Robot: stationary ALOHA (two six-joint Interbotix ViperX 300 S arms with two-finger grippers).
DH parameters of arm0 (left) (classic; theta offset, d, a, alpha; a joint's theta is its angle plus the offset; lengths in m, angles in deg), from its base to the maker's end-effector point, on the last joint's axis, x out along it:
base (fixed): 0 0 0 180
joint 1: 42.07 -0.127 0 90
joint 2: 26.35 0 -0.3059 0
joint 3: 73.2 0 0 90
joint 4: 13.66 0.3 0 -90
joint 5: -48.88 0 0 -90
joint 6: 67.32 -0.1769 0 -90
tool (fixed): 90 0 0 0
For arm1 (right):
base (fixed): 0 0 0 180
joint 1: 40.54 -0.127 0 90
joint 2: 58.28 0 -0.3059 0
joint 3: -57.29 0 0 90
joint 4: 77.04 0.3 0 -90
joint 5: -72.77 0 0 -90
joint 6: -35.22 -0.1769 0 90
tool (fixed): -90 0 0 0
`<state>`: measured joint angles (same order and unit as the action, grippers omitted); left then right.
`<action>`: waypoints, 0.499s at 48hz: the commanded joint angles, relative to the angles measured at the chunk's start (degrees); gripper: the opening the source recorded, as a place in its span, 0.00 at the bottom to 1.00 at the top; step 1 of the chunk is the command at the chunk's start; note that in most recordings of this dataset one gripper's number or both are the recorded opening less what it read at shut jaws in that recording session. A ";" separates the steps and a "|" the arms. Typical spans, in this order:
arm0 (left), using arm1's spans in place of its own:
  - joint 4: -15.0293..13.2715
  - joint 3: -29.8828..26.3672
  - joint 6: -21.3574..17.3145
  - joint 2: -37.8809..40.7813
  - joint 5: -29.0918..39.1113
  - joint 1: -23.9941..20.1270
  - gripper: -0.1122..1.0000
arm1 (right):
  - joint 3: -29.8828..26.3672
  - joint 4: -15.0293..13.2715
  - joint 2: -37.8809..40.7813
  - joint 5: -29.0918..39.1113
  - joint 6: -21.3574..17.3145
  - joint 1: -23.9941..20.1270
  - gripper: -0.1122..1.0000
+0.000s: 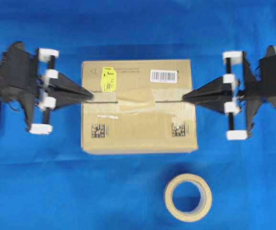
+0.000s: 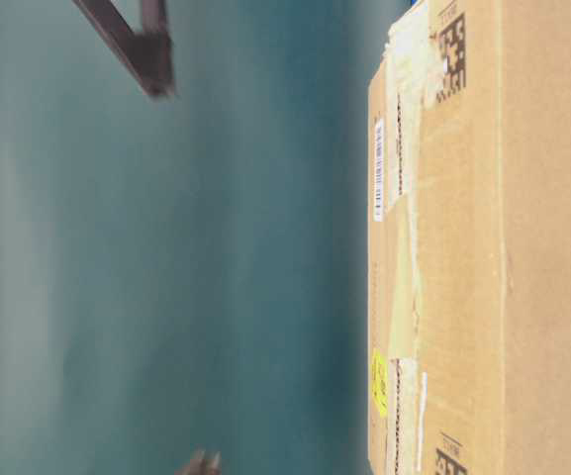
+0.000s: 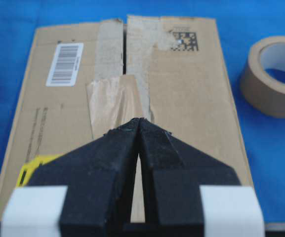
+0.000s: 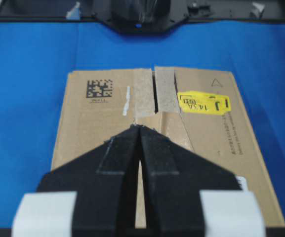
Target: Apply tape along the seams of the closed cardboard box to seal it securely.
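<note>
- counter (image 1: 138, 28): covered in blue cloth, fills the whole overhead view, faint creases
- light: even, soft shadows on the cloth
- far edge of counter in the right wrist view: dark strip (image 4: 43, 10) of blurred hardware beyond the cloth
- table-level view: blurred teal backdrop (image 2: 166, 257) above the counter

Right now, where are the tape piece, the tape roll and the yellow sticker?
tape piece (image 1: 134, 99), overhead view, middle of the tan strip over the seam.
tape roll (image 1: 188, 197), overhead view, lower part of the ring's band.
yellow sticker (image 1: 109, 79), overhead view, sticker's centre.
</note>
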<state>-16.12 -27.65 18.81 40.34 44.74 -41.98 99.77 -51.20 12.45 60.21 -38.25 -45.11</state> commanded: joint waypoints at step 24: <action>0.18 14.59 0.53 -25.66 7.29 -0.09 0.10 | 12.22 -0.35 -19.16 9.49 0.79 0.09 0.12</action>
<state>-16.03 -14.20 19.25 16.61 51.95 -41.98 111.19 -51.46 -5.56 69.52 -37.37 -45.11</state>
